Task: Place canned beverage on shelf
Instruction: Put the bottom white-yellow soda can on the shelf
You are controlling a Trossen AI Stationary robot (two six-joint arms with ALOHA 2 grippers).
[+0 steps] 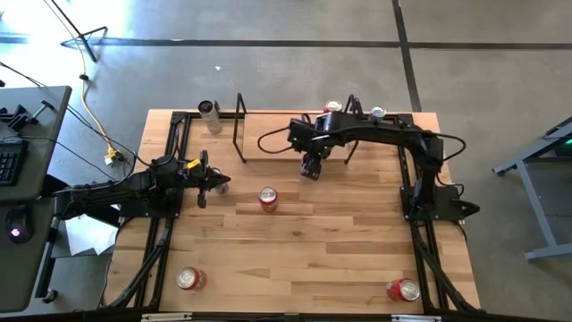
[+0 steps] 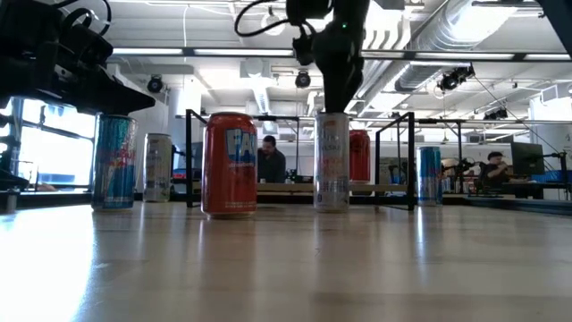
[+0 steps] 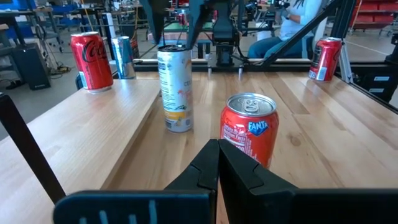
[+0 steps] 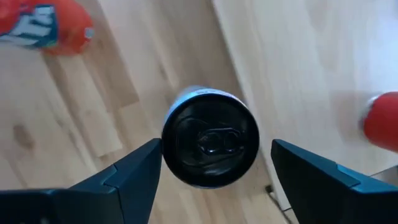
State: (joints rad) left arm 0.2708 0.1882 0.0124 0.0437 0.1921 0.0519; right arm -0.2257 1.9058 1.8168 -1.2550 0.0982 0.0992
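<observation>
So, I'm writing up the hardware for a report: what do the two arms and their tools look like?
Both arms are dark, jointed links with black cables looping along them. The left tool has matte black angular fingers and a yellow marking near its wrist in the high view. The right tool has two wide, dark blue-grey wedge-shaped fingers.

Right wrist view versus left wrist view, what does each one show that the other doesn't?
Only the right wrist view looks straight down on the slim can's dark lid, with the right gripper open, jaws apart on either side of it. Only the left wrist view shows that can's side label, the whole Coca-Cola can on the shelf, another red can and a seated person beyond. Both show the slim can standing by the shelf edge and the orange Fanta can on the table.
</observation>
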